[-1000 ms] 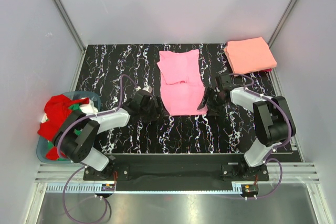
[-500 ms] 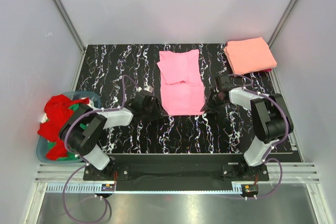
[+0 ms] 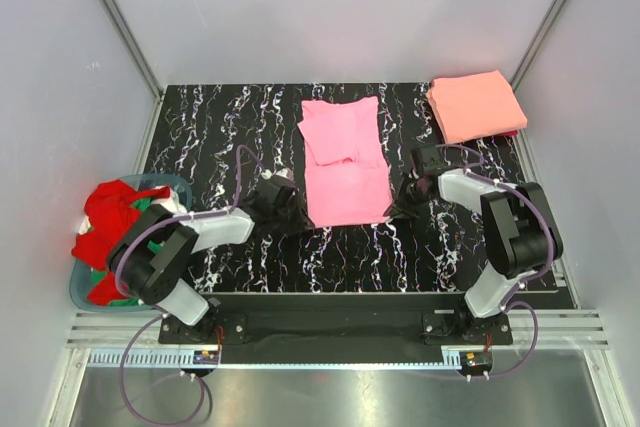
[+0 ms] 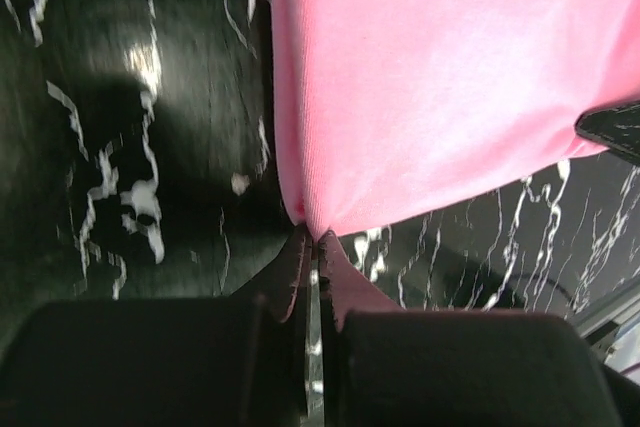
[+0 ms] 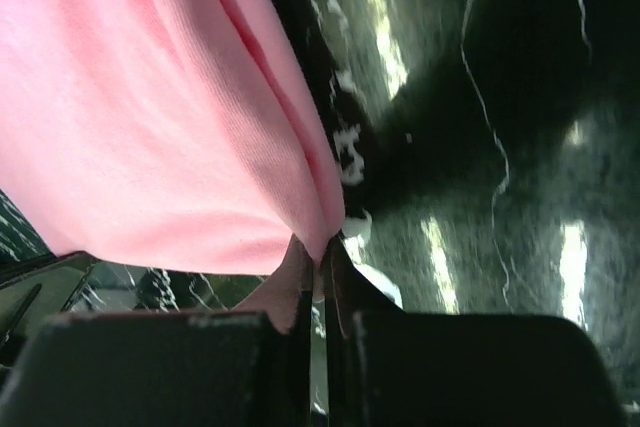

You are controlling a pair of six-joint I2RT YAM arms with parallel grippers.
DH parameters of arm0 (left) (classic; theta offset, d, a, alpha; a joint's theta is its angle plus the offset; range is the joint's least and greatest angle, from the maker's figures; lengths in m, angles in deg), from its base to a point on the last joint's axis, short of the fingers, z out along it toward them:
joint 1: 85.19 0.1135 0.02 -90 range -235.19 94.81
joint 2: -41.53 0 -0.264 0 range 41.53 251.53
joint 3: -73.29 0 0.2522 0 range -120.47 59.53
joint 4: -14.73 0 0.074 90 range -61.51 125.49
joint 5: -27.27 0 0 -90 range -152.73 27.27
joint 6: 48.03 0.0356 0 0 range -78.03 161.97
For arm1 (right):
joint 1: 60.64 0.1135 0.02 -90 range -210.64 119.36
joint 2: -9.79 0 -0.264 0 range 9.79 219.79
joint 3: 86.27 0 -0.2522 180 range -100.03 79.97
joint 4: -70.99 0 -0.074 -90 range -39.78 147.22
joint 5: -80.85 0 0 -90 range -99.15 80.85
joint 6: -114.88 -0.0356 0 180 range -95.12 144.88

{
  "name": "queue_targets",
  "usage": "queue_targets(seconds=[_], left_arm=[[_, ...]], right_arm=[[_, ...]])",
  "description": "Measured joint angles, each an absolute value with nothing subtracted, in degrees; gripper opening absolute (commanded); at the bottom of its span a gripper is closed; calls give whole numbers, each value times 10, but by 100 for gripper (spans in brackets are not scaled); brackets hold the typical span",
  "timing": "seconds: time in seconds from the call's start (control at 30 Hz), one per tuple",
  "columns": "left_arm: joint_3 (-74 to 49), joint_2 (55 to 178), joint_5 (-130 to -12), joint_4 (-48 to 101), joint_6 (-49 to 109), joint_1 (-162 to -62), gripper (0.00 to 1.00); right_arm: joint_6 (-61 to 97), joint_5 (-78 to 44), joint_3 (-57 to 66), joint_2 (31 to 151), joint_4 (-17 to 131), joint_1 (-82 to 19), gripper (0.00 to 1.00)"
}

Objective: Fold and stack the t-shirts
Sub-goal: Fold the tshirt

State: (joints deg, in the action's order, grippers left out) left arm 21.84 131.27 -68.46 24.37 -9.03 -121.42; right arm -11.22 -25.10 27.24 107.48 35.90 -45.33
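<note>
From above, my left pincer (image 3: 302, 218) and right pincer (image 3: 392, 212) are too small and dark against the table (image 3: 200, 117) to show their tips. In my left wrist view the pink t-shirt (image 4: 450, 77) runs off the frame at 12 and 3 o'clock, in my right at 12 and 9. The red, green and white heap (image 3: 112, 215) buries most of the basket (image 3: 76, 292); I cannot count its shirts. At the salmon-orange shirt's (image 3: 475, 105) 4 o'clock a dark red sliver (image 3: 512, 132) shows, the rest covered.

Top view looks down; both wrist views closely share the pink t-shirt (image 3: 345, 162).
</note>
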Motion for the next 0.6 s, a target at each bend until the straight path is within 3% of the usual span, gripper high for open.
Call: queue_targets(seconds=[0.23,0.6], left_arm=[[233,1194,-649,334,-97,-1270,0],[249,955,-575,518,-197,-1415,0]], right_arm=[[-113,-251,316,969,306,-453,0],[-152,-287,421,668,183,-448,0]])
